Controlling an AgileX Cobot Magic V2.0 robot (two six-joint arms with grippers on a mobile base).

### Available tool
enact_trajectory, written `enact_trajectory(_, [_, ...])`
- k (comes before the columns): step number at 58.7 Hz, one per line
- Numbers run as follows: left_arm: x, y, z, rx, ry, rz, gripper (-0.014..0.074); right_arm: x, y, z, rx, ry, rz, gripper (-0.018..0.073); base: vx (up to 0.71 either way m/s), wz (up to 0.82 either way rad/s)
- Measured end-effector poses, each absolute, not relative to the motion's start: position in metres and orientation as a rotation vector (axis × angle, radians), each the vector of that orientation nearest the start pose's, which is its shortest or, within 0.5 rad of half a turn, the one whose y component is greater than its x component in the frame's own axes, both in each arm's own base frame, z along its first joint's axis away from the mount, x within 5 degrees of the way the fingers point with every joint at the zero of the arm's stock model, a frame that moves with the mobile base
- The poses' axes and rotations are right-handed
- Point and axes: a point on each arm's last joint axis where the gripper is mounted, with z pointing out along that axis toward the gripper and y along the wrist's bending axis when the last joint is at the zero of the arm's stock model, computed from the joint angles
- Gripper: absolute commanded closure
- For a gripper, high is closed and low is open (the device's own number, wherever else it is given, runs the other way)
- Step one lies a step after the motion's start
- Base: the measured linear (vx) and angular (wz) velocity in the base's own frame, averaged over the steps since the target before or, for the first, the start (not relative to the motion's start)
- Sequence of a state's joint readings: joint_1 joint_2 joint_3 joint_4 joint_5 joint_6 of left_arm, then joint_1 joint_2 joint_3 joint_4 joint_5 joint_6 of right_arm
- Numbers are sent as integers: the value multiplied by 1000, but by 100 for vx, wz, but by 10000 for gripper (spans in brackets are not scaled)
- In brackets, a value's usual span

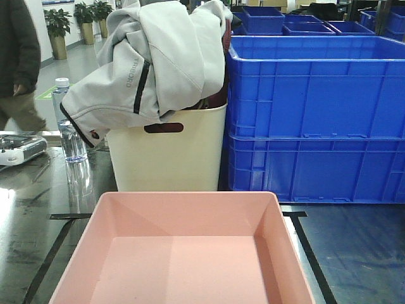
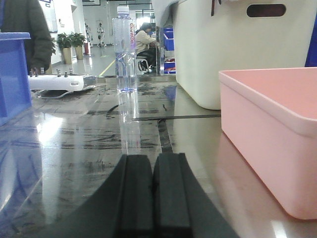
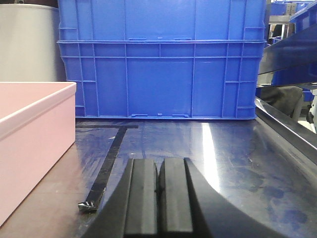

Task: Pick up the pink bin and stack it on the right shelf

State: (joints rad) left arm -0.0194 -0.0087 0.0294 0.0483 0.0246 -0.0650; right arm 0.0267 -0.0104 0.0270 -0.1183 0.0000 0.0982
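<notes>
Nearest to me in the left wrist view is my left gripper [image 2: 154,198], its two dark fingers pressed together with nothing between them, hovering low over the glossy dark grey shelf [image 2: 99,144]. Just to the right of that gripper sits the pink bin [image 2: 277,134], resting on the shelf surface, its near corner and rolled rim close to the fingers but not touching them. In the right wrist view my right gripper [image 3: 159,198] is likewise closed flat on itself, holding nothing, with the same bin's side wall just to its left. A strip of black tape [image 3: 106,166] runs along the shelf ahead and slightly left of the right gripper, its near end curled up. From the front view I see the bin is open-topped and empty, lying between tape lines on either side. Beyond the bin, ahead of the left gripper, stands a tall cream bin [image 1: 168,155] with a handle slot, and a grey jacket [image 1: 152,60] is draped over its top. Farther ahead and to the left of the left gripper stands a clear water bottle [image 2: 126,49], with a white device [image 2: 62,82] lying flat beside it. Straight ahead of the right gripper, two ribbed blue crates [image 3: 161,59] are stacked, just right of the cream bin.
</notes>
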Motion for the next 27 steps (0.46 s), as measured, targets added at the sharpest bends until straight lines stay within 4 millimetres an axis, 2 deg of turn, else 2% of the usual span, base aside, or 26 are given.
enact_trajectory(27, [57,-1,201,1,1529,-28,602,57,2,205,-35,1500,5,568,0,0])
